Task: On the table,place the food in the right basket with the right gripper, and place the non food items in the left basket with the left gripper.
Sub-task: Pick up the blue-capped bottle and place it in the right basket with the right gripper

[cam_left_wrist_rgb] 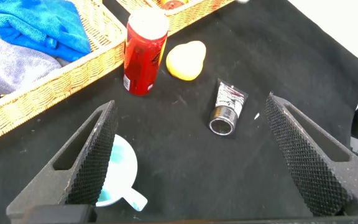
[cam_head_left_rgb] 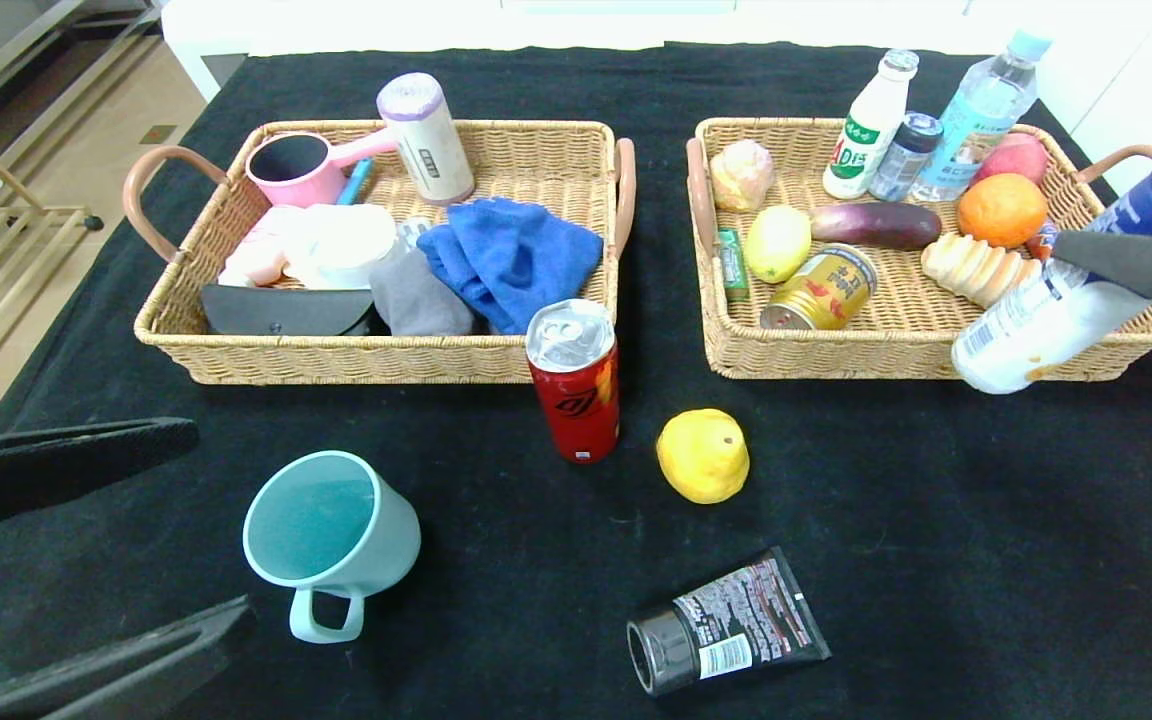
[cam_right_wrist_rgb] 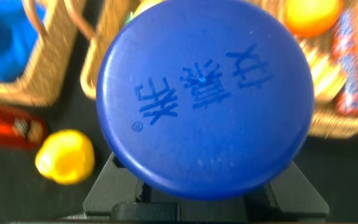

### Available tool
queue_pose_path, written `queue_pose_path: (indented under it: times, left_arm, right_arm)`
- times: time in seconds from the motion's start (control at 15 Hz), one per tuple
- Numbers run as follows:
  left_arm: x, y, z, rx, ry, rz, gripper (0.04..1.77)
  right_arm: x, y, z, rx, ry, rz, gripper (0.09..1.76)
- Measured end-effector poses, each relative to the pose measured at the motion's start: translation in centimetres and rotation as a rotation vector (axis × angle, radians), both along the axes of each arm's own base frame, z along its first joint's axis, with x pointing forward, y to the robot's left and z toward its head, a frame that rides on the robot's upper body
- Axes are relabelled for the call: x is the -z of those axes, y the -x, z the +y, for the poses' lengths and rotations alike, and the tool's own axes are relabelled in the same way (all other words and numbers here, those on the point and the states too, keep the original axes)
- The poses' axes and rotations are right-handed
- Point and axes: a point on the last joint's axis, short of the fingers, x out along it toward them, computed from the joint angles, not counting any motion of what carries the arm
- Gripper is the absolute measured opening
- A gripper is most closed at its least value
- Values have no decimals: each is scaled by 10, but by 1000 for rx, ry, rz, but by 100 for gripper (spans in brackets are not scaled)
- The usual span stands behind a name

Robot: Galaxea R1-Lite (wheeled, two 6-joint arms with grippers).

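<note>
My right gripper (cam_head_left_rgb: 1151, 255) is shut on a white bottle with a blue cap (cam_head_left_rgb: 1056, 320), which hangs tilted over the front right corner of the right basket (cam_head_left_rgb: 836, 362). The cap (cam_right_wrist_rgb: 204, 93) fills the right wrist view and hides the fingers. On the black cloth stand a red can (cam_head_left_rgb: 574, 380) and a yellow lemon (cam_head_left_rgb: 703, 455), and a black tube (cam_head_left_rgb: 726, 625) lies nearer me. A teal mug (cam_head_left_rgb: 331, 530) sits at the front left. My left gripper (cam_head_left_rgb: 86, 565) stands open just left of the mug (cam_left_wrist_rgb: 120, 168), holding nothing.
The left basket (cam_head_left_rgb: 336, 365) holds a blue cloth, a pink cup, a roll and other items. Inside the right basket lie bottles, fruit, an eggplant, a gold can and bread. Both baskets sit side by side at the back with a narrow gap.
</note>
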Motion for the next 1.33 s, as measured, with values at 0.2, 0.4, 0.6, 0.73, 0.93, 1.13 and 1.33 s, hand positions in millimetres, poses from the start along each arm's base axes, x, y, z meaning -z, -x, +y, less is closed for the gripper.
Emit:
queue_pose_path:
  times: [0.2, 0.4, 0.6, 0.73, 0.93, 1.13, 1.33]
  left_arm:
    - [0, 0, 0, 1, 0, 0, 172]
    - [0, 0, 0, 1, -1, 1, 172]
    - [0, 0, 0, 1, 0, 0, 172]
    - [0, 0, 0, 2, 0, 1, 172]
    - [1, 0, 0, 3, 0, 1, 172]
    - [1, 0, 0, 4, -2, 1, 172]
    - [1, 0, 0, 4, -2, 1, 172]
  right_arm:
    - [-22, -10, 3, 7, -29, -52, 84]
    - [-30, -29, 7, 32, -32, -61, 84]
    - [-29, -52, 5, 77, -25, -46, 84]
    - [-28, -66, 2, 107, -21, -40, 84]
    - [-27, -88, 2, 138, -30, -66, 84]
    - [-20, -106, 4, 155, -27, -62, 84]
    - [-14, -118, 2, 181, -19, -45, 84]
